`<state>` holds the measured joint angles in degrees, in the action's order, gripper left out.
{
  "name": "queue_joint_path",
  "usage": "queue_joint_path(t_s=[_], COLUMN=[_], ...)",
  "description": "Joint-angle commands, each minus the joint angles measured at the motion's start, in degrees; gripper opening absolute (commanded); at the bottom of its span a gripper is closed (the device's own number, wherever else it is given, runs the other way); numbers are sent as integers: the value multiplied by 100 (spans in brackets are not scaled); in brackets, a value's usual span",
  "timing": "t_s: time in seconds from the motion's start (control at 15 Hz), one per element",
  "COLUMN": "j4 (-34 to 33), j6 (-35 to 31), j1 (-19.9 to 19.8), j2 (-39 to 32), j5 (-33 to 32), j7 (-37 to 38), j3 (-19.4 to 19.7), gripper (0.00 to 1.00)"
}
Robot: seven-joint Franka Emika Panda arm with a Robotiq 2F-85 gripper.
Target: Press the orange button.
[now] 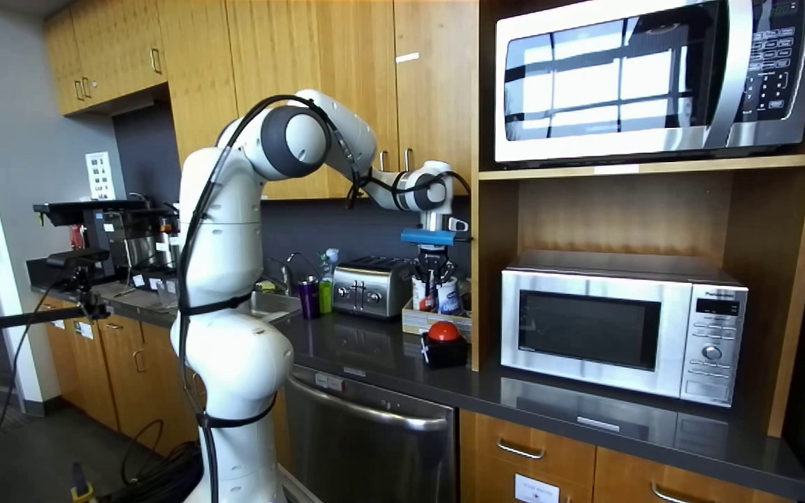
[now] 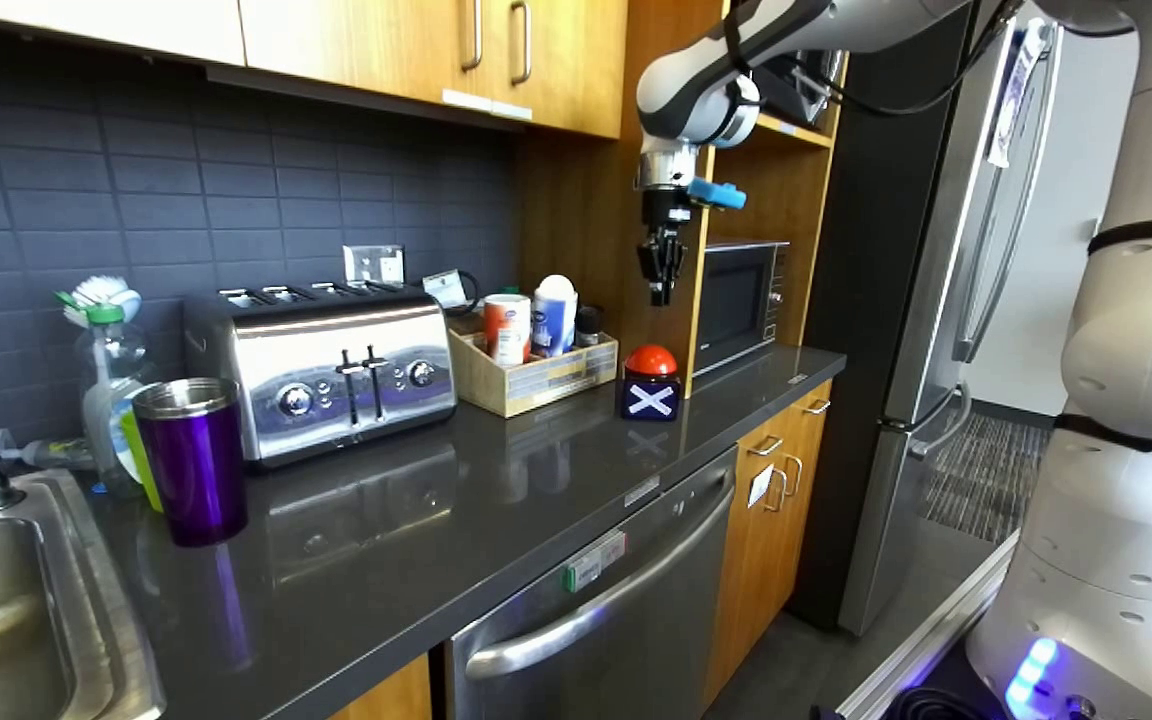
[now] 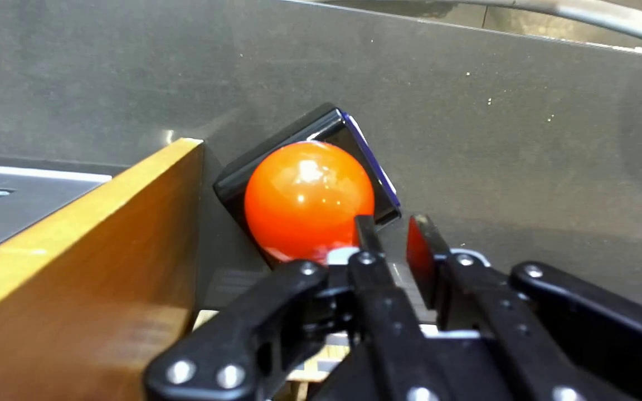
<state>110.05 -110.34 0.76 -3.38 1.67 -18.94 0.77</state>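
Listed first the claw (image 3: 394, 228): pointed straight down, with fingers (image 3: 374, 284) parted by a narrow gap and pinching nothing. Judged so narrowed to serve as a blunt pushing tip, and so turned to press from above. Hung above the orange button (image 3: 310, 197), apart from it in both exterior views; could not tell whether exactly centred.

Entered next the orange button: a glossy dome, uppermost and uncovered, on a dark base (image 2: 650, 398) with a pale X on one face. Stood upright on the tabletop (image 2: 416, 560), judged well seated to take an overhead push without tipping.

Found to the immediate right: a wooden partition (image 3: 115, 278), just beside the dark base, with a strip of tabletop showing between in the wrist view. Rated chief obstacle to any sideways drift.

Found on the far side: a wooden caddy (image 2: 561, 378), holding a red-and-white canister (image 2: 508, 330) and a blue-and-white canister (image 2: 554, 322). Judged tall enough, when filled so, to catch a low stray movement that way.

Recorded farther left: a toaster (image 2: 326, 340), a purple tumbler (image 2: 193, 465) and a sink (image 2: 91, 600). Judged well outside a short downward stroke.

Recorded right of the partition: a smaller microwave (image 1: 598, 328) on the tabletop, a larger microwave (image 1: 605, 70) higher up. Noted below the near edge: a steel-fronted dishwasher (image 1: 374, 454).
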Motion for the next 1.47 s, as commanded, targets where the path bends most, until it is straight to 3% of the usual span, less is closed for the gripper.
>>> queue_joint_path(t_s=[0.0, 1.4], j4=[-264, -547], j6=[87, -84], j1=[-121, -274], j2=[-166, -788], j5=[42, 277], j7=[-210, -304], j3=[9, -7], gripper=[0, 0])
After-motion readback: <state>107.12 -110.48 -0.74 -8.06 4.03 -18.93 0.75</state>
